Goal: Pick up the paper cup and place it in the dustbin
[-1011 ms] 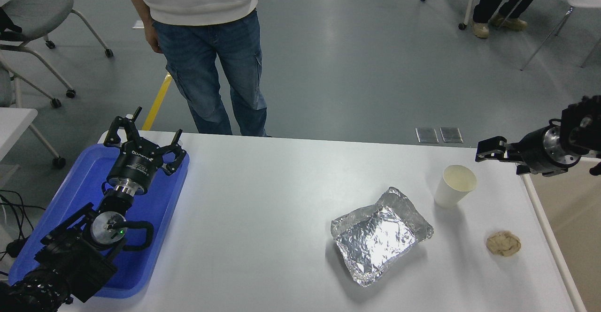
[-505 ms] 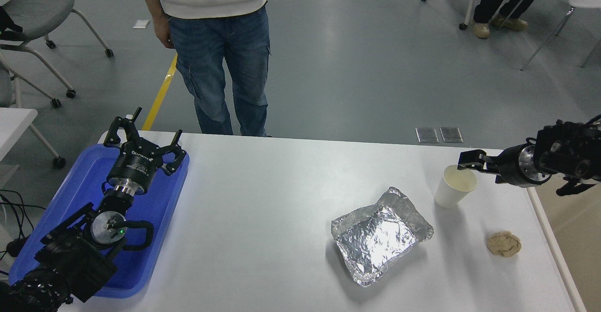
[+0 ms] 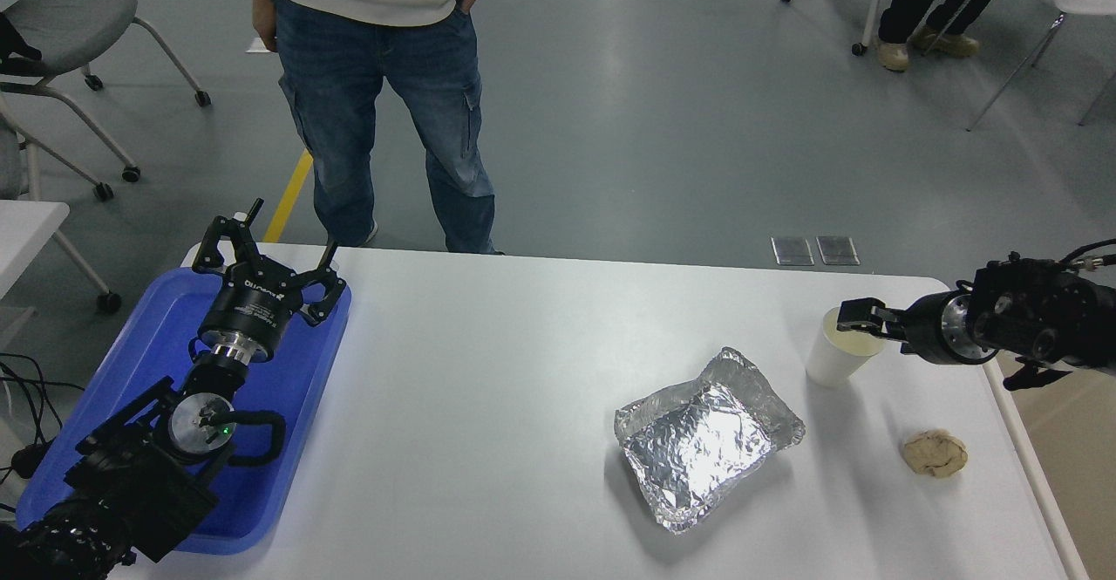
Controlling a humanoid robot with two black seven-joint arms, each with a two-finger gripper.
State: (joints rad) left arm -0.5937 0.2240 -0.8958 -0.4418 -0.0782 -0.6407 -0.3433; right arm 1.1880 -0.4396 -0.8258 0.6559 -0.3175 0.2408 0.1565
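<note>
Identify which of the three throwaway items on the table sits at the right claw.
The white tapered paper cup: right claw reaches its rim. Crinkled silver foil tray and crumpled brown paper ball lie apart.

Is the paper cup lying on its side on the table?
No, the paper cup stands upright on the white table, its open mouth facing up beside the foil tray.

Broad bare table [image 3: 488, 406] fills the frame's centre; the foil tray [image 3: 704, 453] sits just left of the paper cup [image 3: 835, 360]; a crumpled paper ball [image 3: 935, 453] lies lower right; blue tray [image 3: 288, 440] blocks lower left.
</note>
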